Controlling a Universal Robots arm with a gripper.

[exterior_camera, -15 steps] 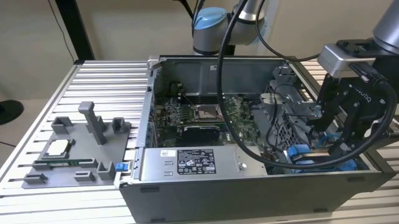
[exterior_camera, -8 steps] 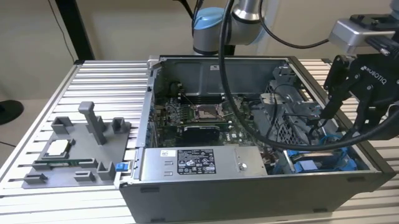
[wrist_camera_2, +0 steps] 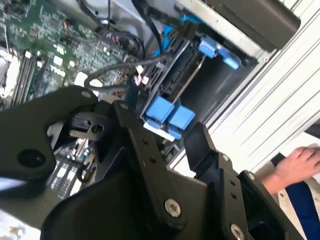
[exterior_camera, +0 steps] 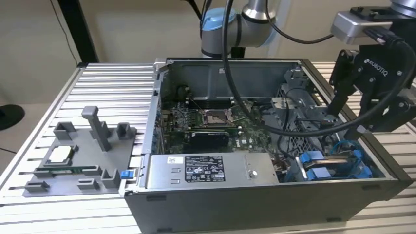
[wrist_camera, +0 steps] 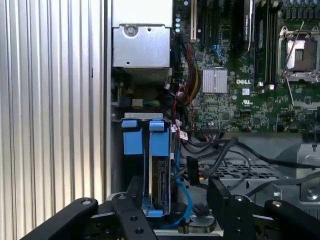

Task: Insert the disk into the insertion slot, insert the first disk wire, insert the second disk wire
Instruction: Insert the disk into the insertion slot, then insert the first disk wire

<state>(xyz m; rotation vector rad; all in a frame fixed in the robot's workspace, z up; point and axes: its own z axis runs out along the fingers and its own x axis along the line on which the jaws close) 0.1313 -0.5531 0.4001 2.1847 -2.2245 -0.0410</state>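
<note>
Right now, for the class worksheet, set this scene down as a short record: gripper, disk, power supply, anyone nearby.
gripper: open, just above the disk
disk: upright in the insertion slot, blue frame attached
power supply box: silver, inside the case along its near wall in the exterior view
person's hand: beside the table
</note>
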